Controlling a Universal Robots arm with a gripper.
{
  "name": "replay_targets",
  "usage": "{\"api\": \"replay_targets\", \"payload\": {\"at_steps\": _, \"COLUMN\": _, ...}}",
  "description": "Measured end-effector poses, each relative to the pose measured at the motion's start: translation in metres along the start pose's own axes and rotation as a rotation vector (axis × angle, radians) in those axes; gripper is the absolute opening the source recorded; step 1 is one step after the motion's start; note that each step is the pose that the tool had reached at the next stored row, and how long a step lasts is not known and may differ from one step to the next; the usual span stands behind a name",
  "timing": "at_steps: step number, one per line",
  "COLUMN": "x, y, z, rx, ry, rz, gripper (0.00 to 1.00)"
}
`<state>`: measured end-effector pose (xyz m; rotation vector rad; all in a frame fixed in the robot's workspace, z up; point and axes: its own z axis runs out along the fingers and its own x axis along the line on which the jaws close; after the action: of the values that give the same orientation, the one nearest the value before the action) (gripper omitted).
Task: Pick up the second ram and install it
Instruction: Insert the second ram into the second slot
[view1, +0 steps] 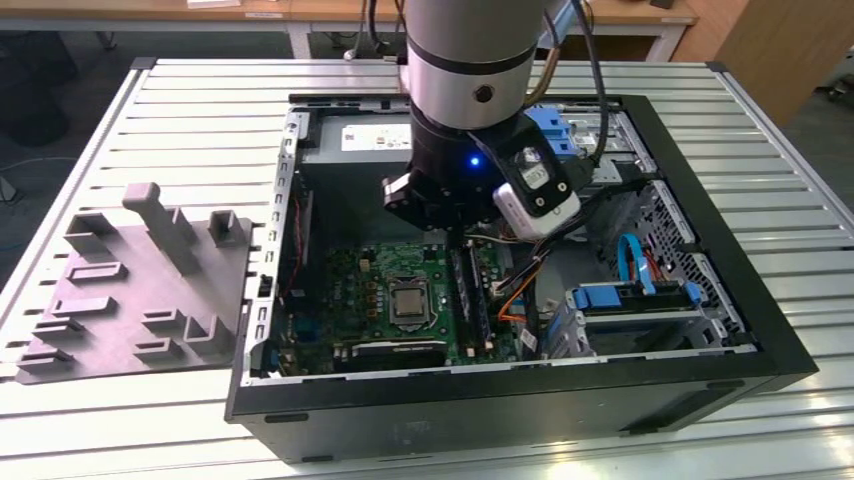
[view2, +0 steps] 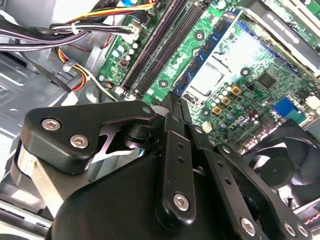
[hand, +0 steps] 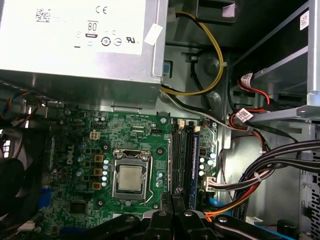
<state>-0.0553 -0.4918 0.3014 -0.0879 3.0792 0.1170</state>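
Slatted metal table (view1: 174, 110) bearing open PC case (view1: 534, 420); gripper (view2: 172, 101) fingers clamping second ram (hand: 194, 155), long thin blue board showing edge-on, hanging just over black motherboard slots (hand: 178, 155).

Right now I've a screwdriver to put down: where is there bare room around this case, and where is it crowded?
The slatted table is bare on the exterior view's right of the PC case, and on its left beyond the grey fixture, toward the far edge. Crowded: inside the case, where the gripper hangs over the motherboard beside the cable bundle.
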Motion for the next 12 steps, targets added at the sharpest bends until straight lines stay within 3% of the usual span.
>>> {"api": "replay_targets", "payload": {"at_steps": 12, "x": -0.0080, "y": 0.0007, "z": 0.0095, "rx": -0.0009, "ry": -0.0005, "rz": 0.005, "gripper": 0.12}}
